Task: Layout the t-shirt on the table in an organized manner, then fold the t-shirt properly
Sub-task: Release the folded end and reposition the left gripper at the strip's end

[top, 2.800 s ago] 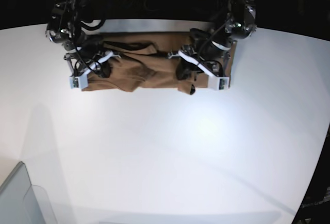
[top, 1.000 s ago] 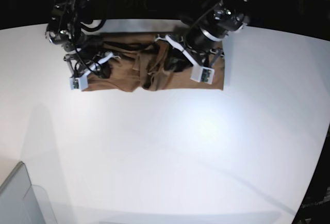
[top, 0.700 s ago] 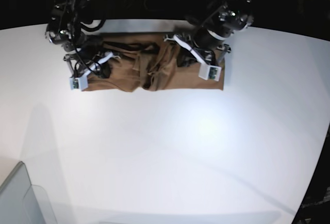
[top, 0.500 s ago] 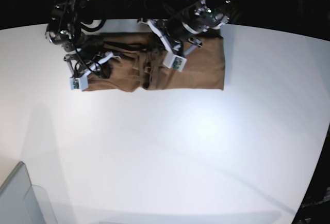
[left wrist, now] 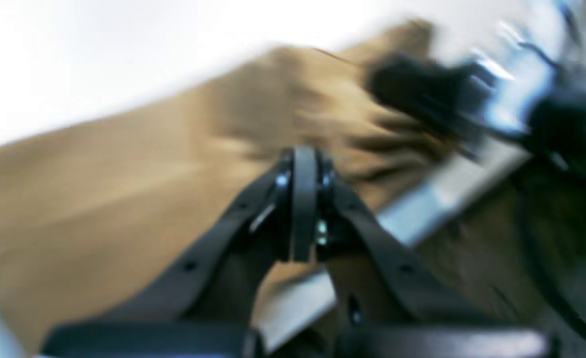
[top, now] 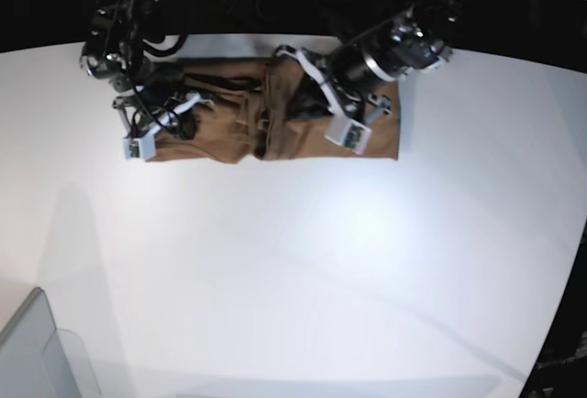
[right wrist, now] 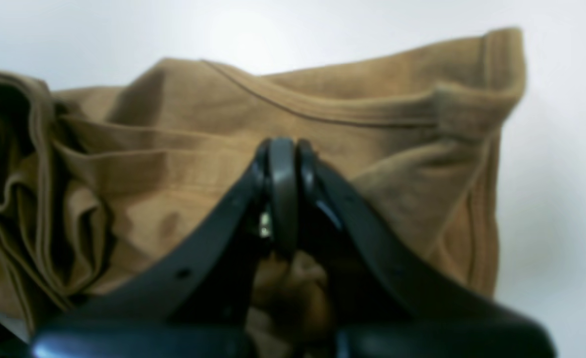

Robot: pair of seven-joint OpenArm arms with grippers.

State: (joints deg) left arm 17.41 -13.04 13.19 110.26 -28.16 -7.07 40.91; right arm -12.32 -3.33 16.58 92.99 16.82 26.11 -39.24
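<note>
White table (top: 303,270) fills most of the base view; dark background along the top edge. T-shirt (top: 229,132) lies as a long bunched band near the table's far edge, upper centre of frame. My right gripper (right wrist: 283,149) has its jaws fully together, held above rumpled cloth at the shirt's left end; whether cloth is pinched, I cannot tell. My left gripper (left wrist: 303,164) is likewise closed, over the shirt's right half; that view is blurred.
</note>
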